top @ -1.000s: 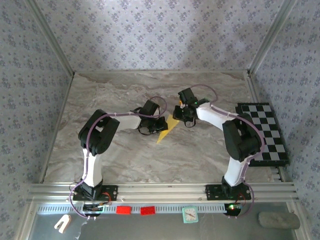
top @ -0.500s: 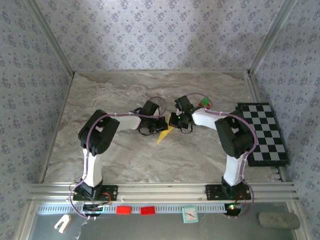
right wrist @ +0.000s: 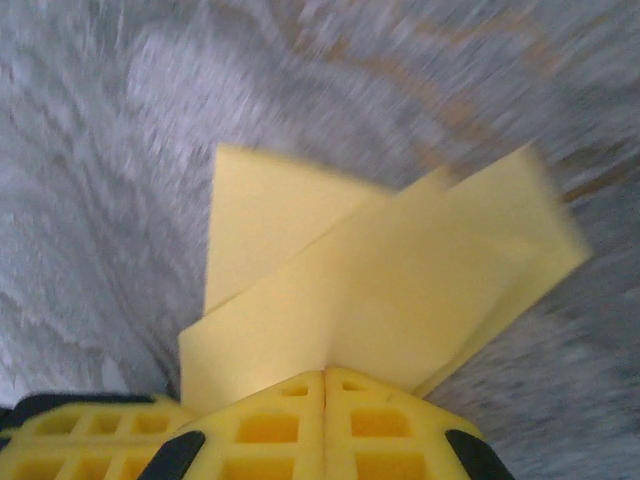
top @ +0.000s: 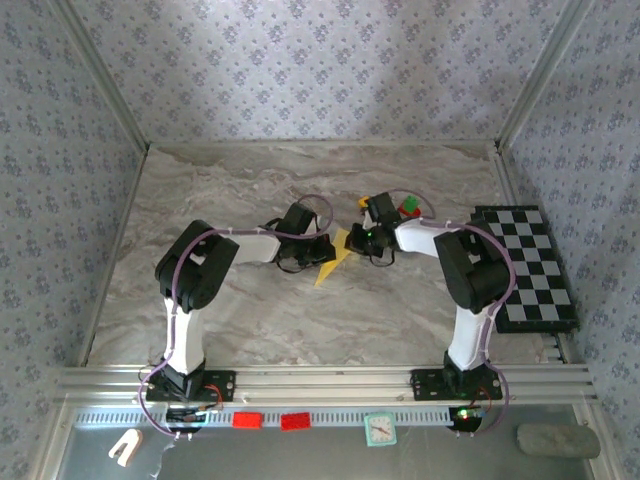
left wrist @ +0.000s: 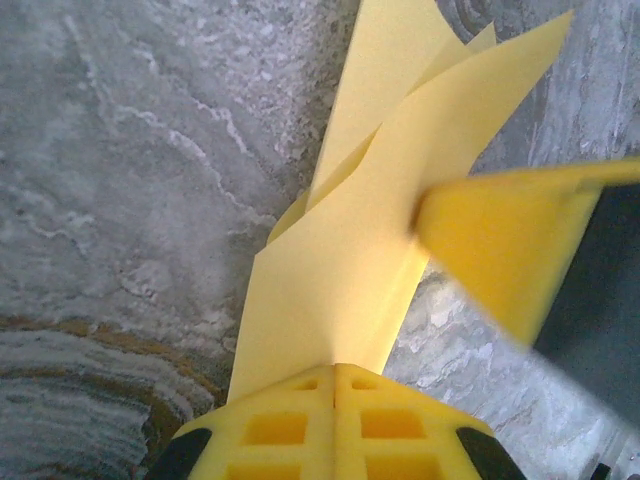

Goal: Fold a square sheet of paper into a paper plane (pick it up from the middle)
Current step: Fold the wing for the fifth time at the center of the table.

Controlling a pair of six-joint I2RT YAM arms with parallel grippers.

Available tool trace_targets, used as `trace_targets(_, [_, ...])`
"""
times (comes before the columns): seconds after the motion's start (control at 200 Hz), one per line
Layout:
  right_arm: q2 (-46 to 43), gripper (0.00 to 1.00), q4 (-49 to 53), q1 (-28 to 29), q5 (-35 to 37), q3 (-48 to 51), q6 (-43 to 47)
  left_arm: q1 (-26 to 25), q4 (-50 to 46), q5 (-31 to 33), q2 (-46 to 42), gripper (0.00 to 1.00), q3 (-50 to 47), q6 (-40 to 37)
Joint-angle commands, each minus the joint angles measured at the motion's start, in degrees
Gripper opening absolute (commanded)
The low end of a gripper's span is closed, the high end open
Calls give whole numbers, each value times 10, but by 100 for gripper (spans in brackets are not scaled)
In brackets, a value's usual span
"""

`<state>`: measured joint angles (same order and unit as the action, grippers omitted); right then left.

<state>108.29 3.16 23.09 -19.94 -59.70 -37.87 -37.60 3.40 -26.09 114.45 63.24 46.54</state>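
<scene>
While both arms are bent inward over the marbled table (top: pixel 230 190), the paper plane (top: pixel 335 262) is found well to the left of the checkered board (top: pixel 525 265), and the two are not in contact. The plane is recorded as a narrow yellow dart, with its tip directed away from the board. The left gripper (top: pixel 312 252) is set against the side of the plane farther from the board. The right gripper (top: pixel 362 240) is set against the side nearer the board.

From the left wrist camera, the left gripper (left wrist: pixel 335 372) is seen with its two yellow pads pressed flat together, and no gap is visible. The paper plane (left wrist: pixel 340 260) is pinched between them, and its folded layers are seen fanning out beyond the pads. A further yellow pad (left wrist: pixel 500 240), blurred, is seen overlapping the outer layer of the plane.

From the right wrist camera, which is blurred, the right gripper (right wrist: pixel 325 375) is likewise seen clamped tight on the paper plane (right wrist: pixel 400 280), and two overlapping layers are noted.

Whether the plane is resting on the table or is lifted clear cannot be determined. Small coloured blocks (top: pixel 407 207) are noted near the far left corner of the board, apart from the plane.
</scene>
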Motion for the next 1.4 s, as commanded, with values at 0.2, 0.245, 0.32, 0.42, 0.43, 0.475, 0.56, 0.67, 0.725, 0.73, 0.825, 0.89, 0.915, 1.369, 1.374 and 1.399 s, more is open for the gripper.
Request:
trace_targets(0.2, [39, 5, 3, -98, 85, -27, 49, -4, -125, 45, 34, 0, -59, -6])
trace_targets(0.245, [31, 4, 5, -97, 82, -30, 57, -5, -126, 44, 33, 0, -55, -8])
trace_targets(0.32, [3, 4, 6, -89, 59, -24, 66, -5, -129, 40, 32, 0, -45, -10])
trace_targets(0.42, [-51, 6, -6, -79, 44, 7, 81, -5, -132, 36, 31, 0, -33, -10])
trace_targets(0.43, [-58, 6, -7, -79, 41, 11, 82, -6, -133, 36, 31, 0, -32, -11])
trace_targets(0.475, [-74, 6, -12, -78, 25, 22, 80, -6, -135, 34, 29, 0, -27, -11])
trace_targets(0.56, [-80, 7, -15, -67, -8, 36, 60, -7, -133, 27, 28, 1, -19, -12])
trace_targets(0.67, [-68, 6, -25, -41, -33, 42, 34, -7, -133, 23, 25, 2, -9, -13])
trace_targets(0.725, [-56, 6, -33, -28, -51, 40, 23, -7, -132, 20, 24, 3, -4, -13])
trace_targets(0.73, [-55, 6, -34, -28, -52, 39, 23, -7, -132, 20, 24, 3, -4, -13])
trace_targets(0.825, [-37, 5, -36, -7, -68, 28, 4, -7, -135, 19, 20, 3, 3, -14])
trace_targets(0.89, [-21, 5, -32, 2, -72, 21, 4, -7, -135, 18, 18, 3, 6, -13])
trace_targets(0.915, [-15, 4, -32, 4, -75, 20, 3, -7, -136, 18, 18, 3, 7, -13])
trace_targets(1.369, [52, 3, 38, 7, -61, -11, 36, -7, -68, -32, -37, 9, 11, -18])
trace_targets(1.374, [53, 3, 40, 7, -60, -12, 37, -7, -68, -32, -37, 9, 12, -19])
trace_targets(1.399, [56, 3, 47, 6, -59, -16, 42, -7, -68, -34, -37, 10, 16, -23])
